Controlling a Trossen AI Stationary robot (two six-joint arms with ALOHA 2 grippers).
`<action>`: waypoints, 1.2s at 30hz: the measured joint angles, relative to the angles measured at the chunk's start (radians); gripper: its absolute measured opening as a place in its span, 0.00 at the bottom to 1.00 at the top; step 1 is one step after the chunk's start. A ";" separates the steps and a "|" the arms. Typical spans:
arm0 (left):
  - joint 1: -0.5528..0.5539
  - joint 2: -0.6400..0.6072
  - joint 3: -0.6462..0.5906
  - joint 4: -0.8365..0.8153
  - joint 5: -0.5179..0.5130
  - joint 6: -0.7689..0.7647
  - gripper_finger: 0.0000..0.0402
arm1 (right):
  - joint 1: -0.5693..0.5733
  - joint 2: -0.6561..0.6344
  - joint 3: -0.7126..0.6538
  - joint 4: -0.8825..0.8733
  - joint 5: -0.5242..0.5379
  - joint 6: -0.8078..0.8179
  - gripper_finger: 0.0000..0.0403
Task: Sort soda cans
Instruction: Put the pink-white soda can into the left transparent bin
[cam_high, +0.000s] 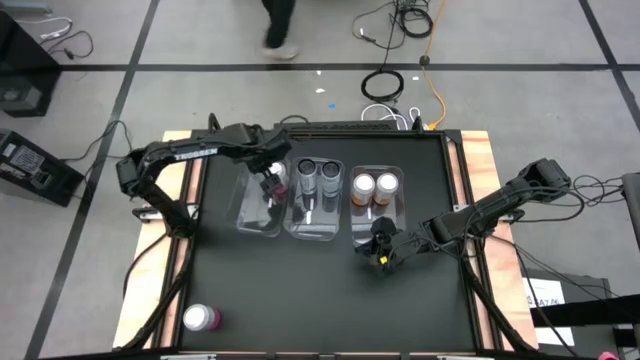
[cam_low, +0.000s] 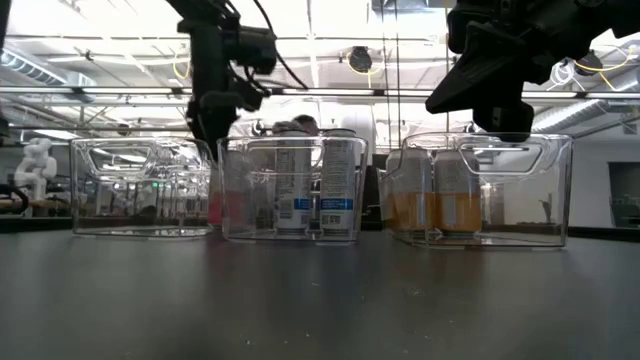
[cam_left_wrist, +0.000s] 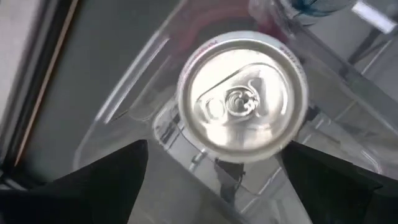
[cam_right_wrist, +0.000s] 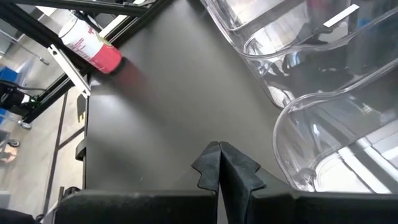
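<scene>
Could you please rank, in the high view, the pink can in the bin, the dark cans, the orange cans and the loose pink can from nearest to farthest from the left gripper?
From the left gripper:
1. Pink can in the bin, left bin, right under it.
2. Dark cans, middle bin.
3. Orange cans, right bin.
4. Loose pink can, standing at the table's near-left corner.

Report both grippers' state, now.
Left gripper: open, over a pink can in the left bin.
Right gripper: shut, empty.
</scene>
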 joint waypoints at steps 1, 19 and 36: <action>0.000 -0.018 0.001 -0.006 0.000 0.000 0.94 | 0.000 0.000 0.000 0.000 0.000 0.008 0.00; -0.104 -0.474 0.002 -0.216 0.224 -0.188 0.94 | 0.000 0.000 0.000 0.000 0.000 0.026 0.00; -0.701 -0.550 -0.099 -0.080 0.139 -0.756 0.94 | 0.000 0.000 0.000 0.000 -0.004 0.011 0.00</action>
